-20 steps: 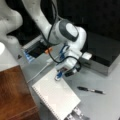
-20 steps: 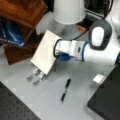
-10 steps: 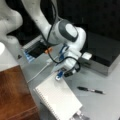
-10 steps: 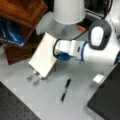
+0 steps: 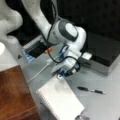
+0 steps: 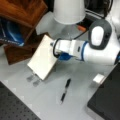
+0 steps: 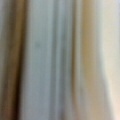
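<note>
Below the white arm's wrist in a front view, the gripper (image 5: 61,73) sits against the upper edge of a cream spiral-bound notebook (image 5: 60,100), which stands tilted on the grey table (image 5: 100,105) beside a brown wooden block (image 5: 13,95). A slim black pen (image 5: 90,90) lies apart on the table toward that view's right. Behind the arm, an open dark tray (image 5: 37,50) shows nothing that can be made out inside.

Seen in a front view from the opposite side, the gripper (image 6: 55,48) meets the notebook (image 6: 42,61) at its right edge; the notebook leans against a wooden stand (image 6: 20,12), with two small metal clips (image 6: 33,80) at its lower corner. The pen (image 6: 65,90) lies below it. The fingers are spread.

Filling the wrist view are only blurred upright bands of grey, brown and cream.

The notebook looks light, thin and flexible, likely to bend; an edge near the stiffer spiral seems the safest hold.
</note>
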Motion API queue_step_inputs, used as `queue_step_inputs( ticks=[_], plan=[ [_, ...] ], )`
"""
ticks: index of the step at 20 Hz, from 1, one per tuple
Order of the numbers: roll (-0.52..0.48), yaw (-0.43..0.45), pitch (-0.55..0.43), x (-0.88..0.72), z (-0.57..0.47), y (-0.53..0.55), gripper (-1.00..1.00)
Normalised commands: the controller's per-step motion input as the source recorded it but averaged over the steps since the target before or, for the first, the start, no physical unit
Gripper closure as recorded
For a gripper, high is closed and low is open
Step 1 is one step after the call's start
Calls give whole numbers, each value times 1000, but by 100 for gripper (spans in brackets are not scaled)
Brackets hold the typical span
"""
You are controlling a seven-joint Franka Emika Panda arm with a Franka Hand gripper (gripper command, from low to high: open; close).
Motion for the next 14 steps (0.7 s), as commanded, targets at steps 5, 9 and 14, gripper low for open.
queue_step_inputs(
  ticks=[5,9,14],
  plan=[
    [307,-186,-62,-222,165,296,-100],
    [330,-273,-31,-189,223,429,-100],
    [221,-262,19,-122,196,397,-100]
  ],
)
